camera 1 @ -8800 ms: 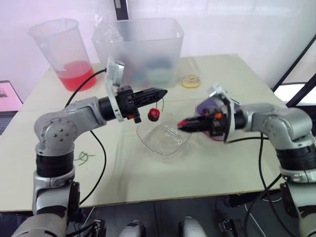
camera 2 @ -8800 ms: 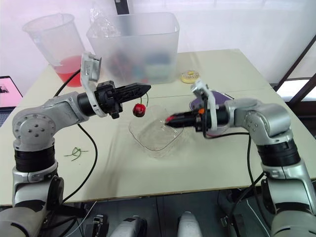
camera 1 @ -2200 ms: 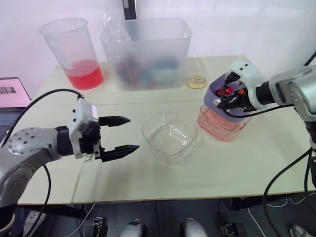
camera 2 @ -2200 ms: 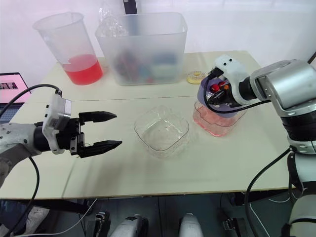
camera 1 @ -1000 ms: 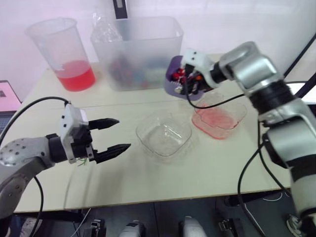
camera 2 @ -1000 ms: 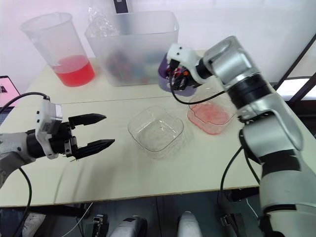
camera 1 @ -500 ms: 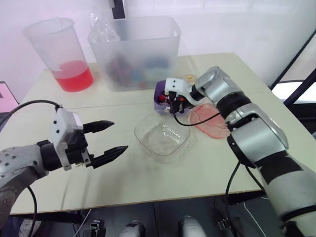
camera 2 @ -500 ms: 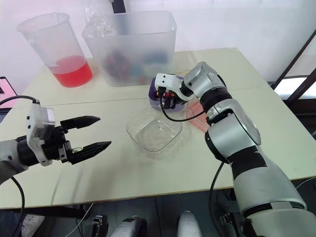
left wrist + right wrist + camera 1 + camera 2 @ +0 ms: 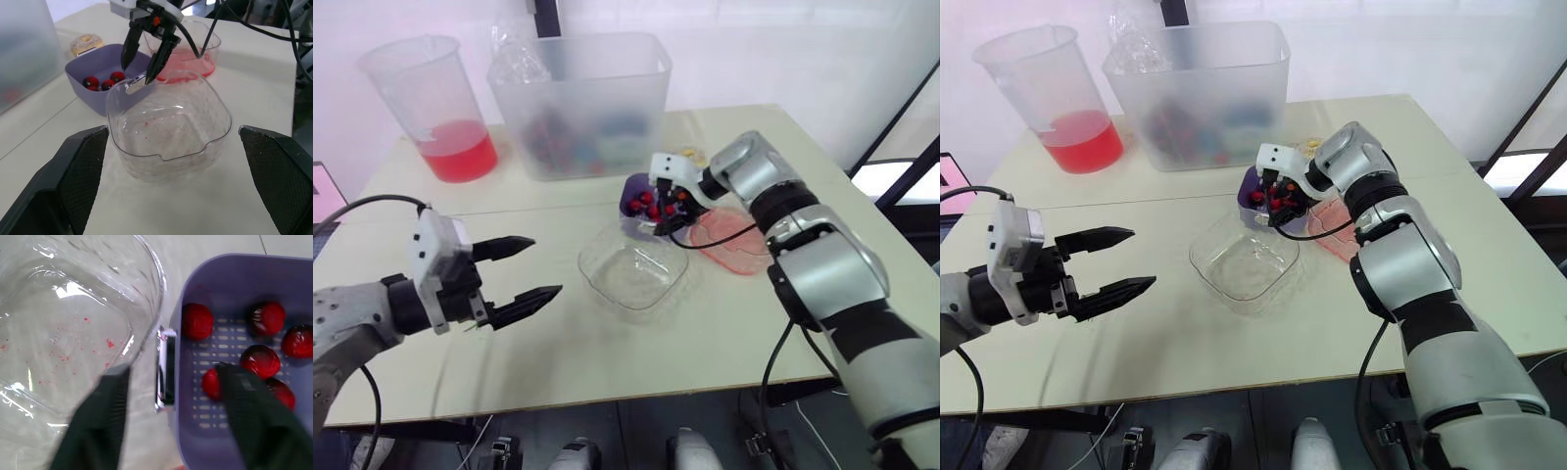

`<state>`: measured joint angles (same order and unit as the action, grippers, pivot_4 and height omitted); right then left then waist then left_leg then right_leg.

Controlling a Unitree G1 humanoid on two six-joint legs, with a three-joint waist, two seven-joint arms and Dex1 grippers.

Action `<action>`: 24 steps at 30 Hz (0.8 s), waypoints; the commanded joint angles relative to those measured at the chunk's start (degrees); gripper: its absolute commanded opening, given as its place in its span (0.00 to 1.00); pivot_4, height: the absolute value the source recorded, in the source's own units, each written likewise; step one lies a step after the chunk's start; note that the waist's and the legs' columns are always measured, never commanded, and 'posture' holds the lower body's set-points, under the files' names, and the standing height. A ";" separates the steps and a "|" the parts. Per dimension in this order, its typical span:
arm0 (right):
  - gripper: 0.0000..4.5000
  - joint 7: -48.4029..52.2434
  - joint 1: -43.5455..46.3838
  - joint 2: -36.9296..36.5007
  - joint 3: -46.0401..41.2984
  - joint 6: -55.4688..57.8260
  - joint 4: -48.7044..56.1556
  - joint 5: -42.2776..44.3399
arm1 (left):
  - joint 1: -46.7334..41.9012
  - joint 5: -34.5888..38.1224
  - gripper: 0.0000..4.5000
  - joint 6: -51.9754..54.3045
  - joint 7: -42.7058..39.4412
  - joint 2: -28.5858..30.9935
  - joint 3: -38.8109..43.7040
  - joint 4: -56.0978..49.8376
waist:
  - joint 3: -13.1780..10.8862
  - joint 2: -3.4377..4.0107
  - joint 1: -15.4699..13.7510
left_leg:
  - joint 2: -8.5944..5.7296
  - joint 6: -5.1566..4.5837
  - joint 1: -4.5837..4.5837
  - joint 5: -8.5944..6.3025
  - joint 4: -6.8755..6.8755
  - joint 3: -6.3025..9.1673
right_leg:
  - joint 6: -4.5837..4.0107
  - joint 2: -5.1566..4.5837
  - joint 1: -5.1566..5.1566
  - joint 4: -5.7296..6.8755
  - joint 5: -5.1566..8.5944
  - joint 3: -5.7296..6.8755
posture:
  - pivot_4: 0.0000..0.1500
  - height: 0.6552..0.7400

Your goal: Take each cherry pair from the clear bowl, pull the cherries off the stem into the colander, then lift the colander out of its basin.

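Head views: the clear bowl (image 9: 633, 269) at the centre of the worktop (image 9: 607, 343) is empty. The purple colander (image 9: 634, 190) stands on the worktop just beyond it, out of the basin (image 9: 732, 241) of pink liquid on its right. The task appears complete except for withdrawal. The left end effector (image 9: 546, 265) hangs wide open near the left edge, holding nothing.

Left wrist view: the right end effector (image 9: 138, 72) straddles the colander's near wall, jaws apart, not clamped.

Right wrist view: six cherries (image 9: 261, 360), no stems visible, lie in the colander. Only red flecks mark the bowl.
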<state>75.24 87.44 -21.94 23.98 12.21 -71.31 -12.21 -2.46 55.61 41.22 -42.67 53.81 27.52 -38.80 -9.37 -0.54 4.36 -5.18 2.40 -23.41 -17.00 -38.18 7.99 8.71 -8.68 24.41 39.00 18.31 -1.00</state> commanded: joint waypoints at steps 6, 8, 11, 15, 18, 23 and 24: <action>0.99 5.80 5.42 -11.50 -10.87 6.83 7.94 5.59 | -0.95 -1.29 1.00 -0.22 0.33 0.46 2.01 5.63 | -0.01 0.01 -0.36 | -0.03 0.00 0.00 0.00 0.00 0.00 | 0.00 -0.03 -0.01 -0.01 0.00 0.00 | 1.00 1.00; 0.99 8.17 -0.40 -16.95 -16.36 6.19 15.86 10.39 | -0.82 -3.12 1.00 -0.30 1.27 0.30 1.66 8.25 | 0.00 0.01 -0.42 | -0.03 0.00 0.00 0.00 0.00 0.00 | 0.00 -0.02 -0.03 -0.01 0.00 0.00 | 1.00 1.00; 0.99 9.01 -9.33 -22.87 -22.93 6.21 25.73 15.96 | -1.29 -5.40 1.00 -0.89 3.07 -0.53 1.42 10.97 | 0.02 -0.03 -0.61 | -0.04 0.00 0.00 0.00 -0.02 0.00 | 0.00 -0.04 -0.08 -0.01 0.00 0.03 | 1.00 1.00; 0.99 5.40 -26.70 -32.77 -34.12 3.70 34.27 21.34 | -0.21 -11.82 1.00 -5.41 1.98 -0.92 1.24 15.60 | 0.01 -0.02 -1.06 | -0.05 -0.01 0.00 0.00 -0.03 -0.03 | 0.00 -0.06 -0.07 0.00 0.00 0.02 | 1.00 1.00; 0.99 2.96 -37.79 -34.99 -39.79 4.31 41.49 25.00 | 3.30 -10.16 1.00 -6.45 -1.17 -2.84 4.52 15.64 | 0.02 0.12 -0.52 | -0.03 -0.01 0.00 0.00 0.00 -0.17 | 0.00 -0.06 -0.03 -0.01 0.00 -0.01 | 1.00 1.00; 0.99 -0.47 -53.71 -35.96 -48.38 2.26 47.14 28.91 | 14.15 -14.96 1.00 -13.01 -7.95 -5.15 8.91 16.92 | 0.05 0.17 -0.25 | 0.14 -0.02 0.18 -0.01 0.09 -0.41 | 0.00 0.01 -0.02 -0.01 0.00 -0.07 | 1.00 1.00; 0.99 -1.02 -55.91 -36.01 -49.49 1.88 47.06 29.38 | 15.33 -14.98 1.00 -13.11 -7.65 -5.75 9.85 17.06 | 0.05 0.18 -0.46 | 0.13 -0.01 0.18 0.00 0.08 -0.41 | 0.00 0.00 -0.02 -0.02 0.00 -0.07 | 1.00 1.00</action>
<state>75.11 32.06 -56.83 -22.55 15.65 -26.20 15.21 12.29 41.57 30.09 -49.26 48.38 34.21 -21.65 -9.32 -0.36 3.90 -5.08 2.38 -23.23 -17.00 -38.13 7.57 8.71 -8.71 24.34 38.97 18.31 -1.08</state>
